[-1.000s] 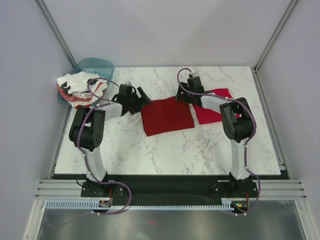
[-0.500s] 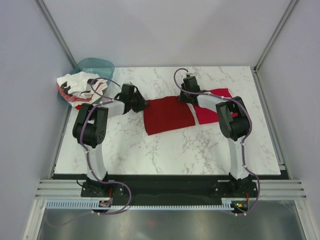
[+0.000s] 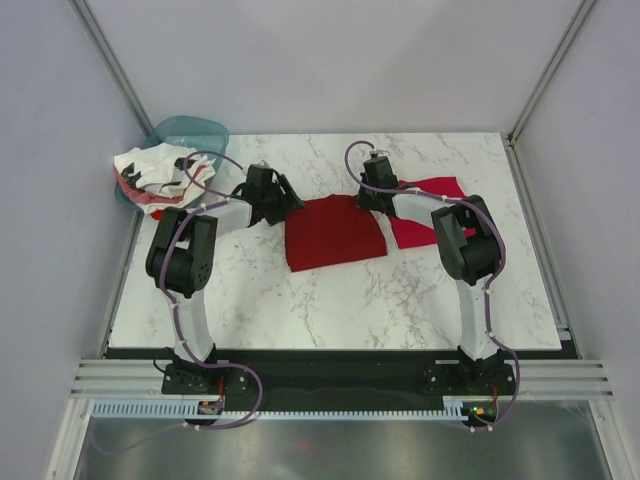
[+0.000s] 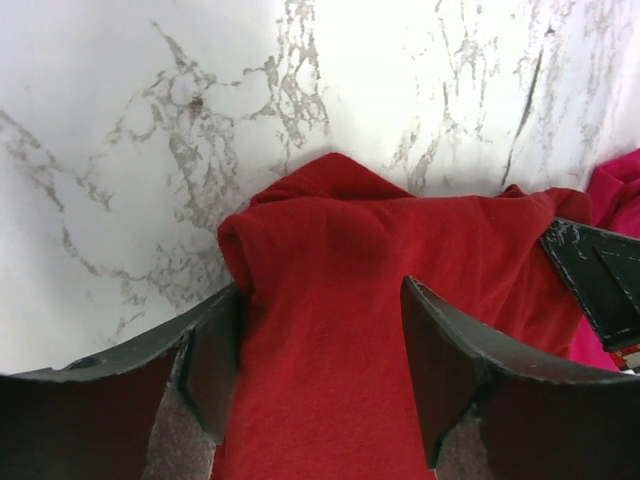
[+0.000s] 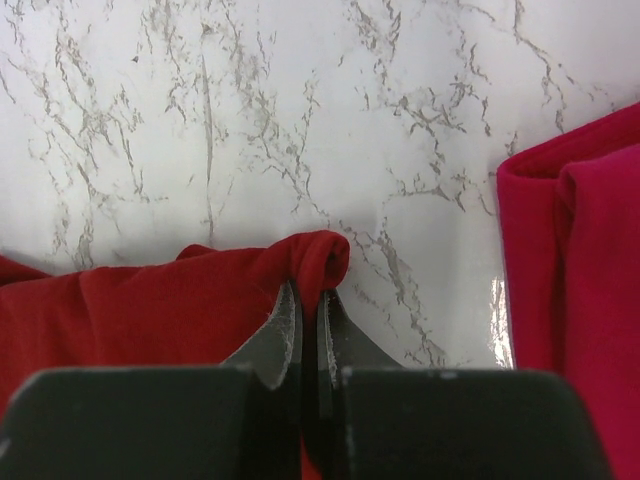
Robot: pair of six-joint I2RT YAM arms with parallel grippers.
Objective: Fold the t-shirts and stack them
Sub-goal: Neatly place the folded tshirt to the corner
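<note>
Likely step: folding | right gripper (image 5: 308, 330) pinches far right corner of dark maroon-red cloth t-shirt (image 3: 335, 232) | left gripper (image 4: 318, 300) spread astride its far left corner | next: left should close, then both lift.

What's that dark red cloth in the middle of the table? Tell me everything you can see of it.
It is a dark red t-shirt, soft cloth, folded into a rough square, lying flat on the white marble table. The shut jaws of the right arm pinch its far right corner into a ridge; the jaws of the left arm stand apart astride its bunched far left corner. A brighter pink shirt lies close beside it.
</note>
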